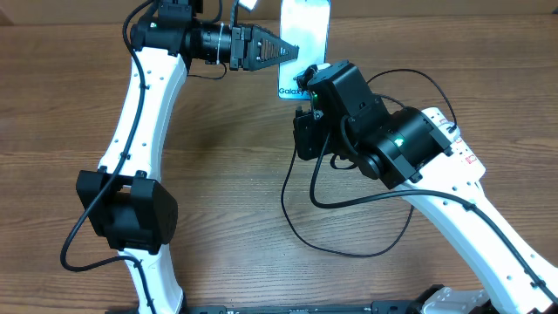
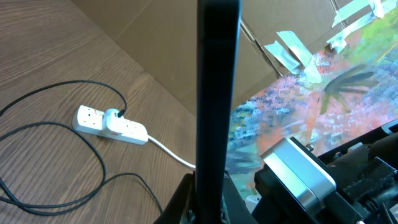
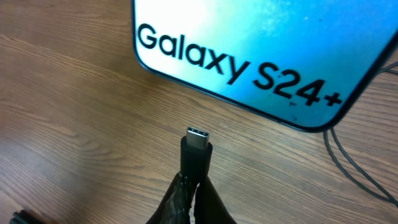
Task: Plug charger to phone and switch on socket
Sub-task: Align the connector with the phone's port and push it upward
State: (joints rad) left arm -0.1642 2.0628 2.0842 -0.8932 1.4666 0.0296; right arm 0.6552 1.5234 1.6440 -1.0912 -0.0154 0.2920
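The phone point(image 1: 305, 39) is raised at the table's far edge, its light blue "Galaxy" screen point(image 3: 261, 50) facing my right wrist camera. My left gripper point(image 1: 292, 50) is shut on the phone, which shows edge-on as a dark bar point(image 2: 216, 93) between the fingers point(image 2: 186, 202). My right gripper point(image 3: 194, 186) is shut on the charger's black connector point(image 3: 196, 149), whose metal tip points at the phone's lower edge a short way off. The charger's thin black cable point(image 1: 349, 249) loops over the table. The white socket strip point(image 2: 112, 124) lies at the right with a plug in it.
A thick white cord point(image 2: 171, 152) runs from the strip away from the phone. A cardboard wall point(image 2: 180, 50) and a colourful sheet point(image 2: 298, 106) stand behind the table. My right arm's black wrist point(image 1: 384, 131) hangs close beside the phone.
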